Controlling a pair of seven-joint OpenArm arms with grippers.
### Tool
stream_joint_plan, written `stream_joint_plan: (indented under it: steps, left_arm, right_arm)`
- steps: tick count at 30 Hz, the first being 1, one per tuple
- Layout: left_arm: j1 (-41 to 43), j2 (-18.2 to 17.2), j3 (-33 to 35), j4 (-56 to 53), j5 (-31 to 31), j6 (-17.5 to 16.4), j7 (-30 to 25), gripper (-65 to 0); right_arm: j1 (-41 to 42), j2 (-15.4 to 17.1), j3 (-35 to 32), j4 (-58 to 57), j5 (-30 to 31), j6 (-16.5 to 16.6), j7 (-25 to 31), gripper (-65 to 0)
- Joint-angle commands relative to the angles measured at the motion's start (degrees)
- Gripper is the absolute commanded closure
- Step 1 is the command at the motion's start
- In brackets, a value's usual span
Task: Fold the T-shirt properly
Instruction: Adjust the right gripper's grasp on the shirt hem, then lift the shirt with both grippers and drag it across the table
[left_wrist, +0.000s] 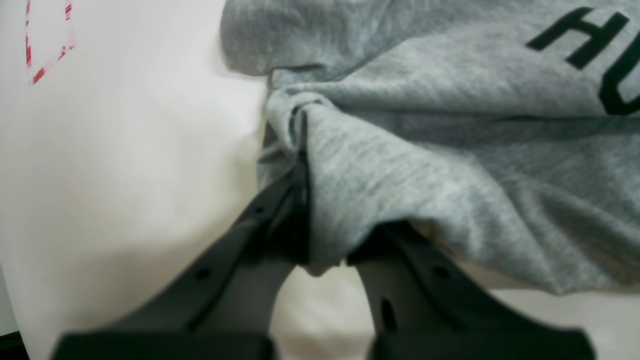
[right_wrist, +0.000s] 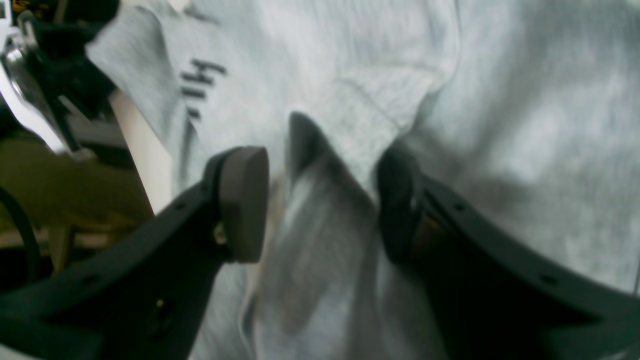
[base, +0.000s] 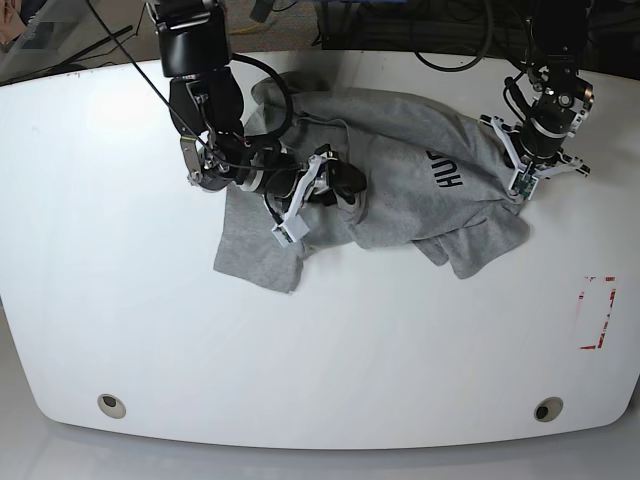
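I have the table (base: 120, 330) white and wide under everything, and the T-shirt (base: 400, 130) lying crumpled across its far middle, nowhere near flat, one flap spread toward me on the left side of the base view and another bunched low on the right; my worry is that any fold I start from this heap will lock the wrinkles in; the left end effector (left_wrist: 305, 200) is clamped tight on a pinch of grey cloth at the shirt's edge, and since the pinch looks like a rolled bunch rather than a single layer, a pull could drag several layers at once and twist the body, or the cloth could slide out if the bite is shallow; the right end effector (right_wrist: 320, 200) stands with its jaws apart, straddling a raised ridge of fabric without closing on it, and I judge that if I shut it there I may catch the wrong fold; that view is blurred, so I cannot tell which part of the shirt the ridge belongs to; the red-marked patch (base: 597, 312) sits well apart from the cloth
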Motion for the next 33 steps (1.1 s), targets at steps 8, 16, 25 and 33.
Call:
stream_joint_plan:
  steps: [8, 16, 25, 33]
  left_arm:
    - [-0.3, -0.5, -0.3, 0.8, -0.3, 0.4, -1.0, -0.1]
    - [-0.3, -0.7, -0.3, 0.8, -0.3, 0.4, -1.0, -0.1]
    - [-2.1, -0.4, -0.3, 1.3, -0.3, 0.6, -1.0, -0.1]
    - [-7.1, -0.4, 0.3, 3.3, -0.3, 0.6, -1.0, -0.1]
  right_arm:
    - [2.6, -1.9, 0.0, -2.3, -6.6, 0.6, 2.9, -33.5]
    - [2.7, -3.0, 0.3, -0.9, -8.8, 0.6, 2.9, -7.5]
    - [2.4, 0.8, 0.3, 9.2, -8.4, 1.1, 2.7, 0.0]
    - [5.3, 9.2, 0.4, 12.6, -8.1, 1.4, 2.9, 0.0]
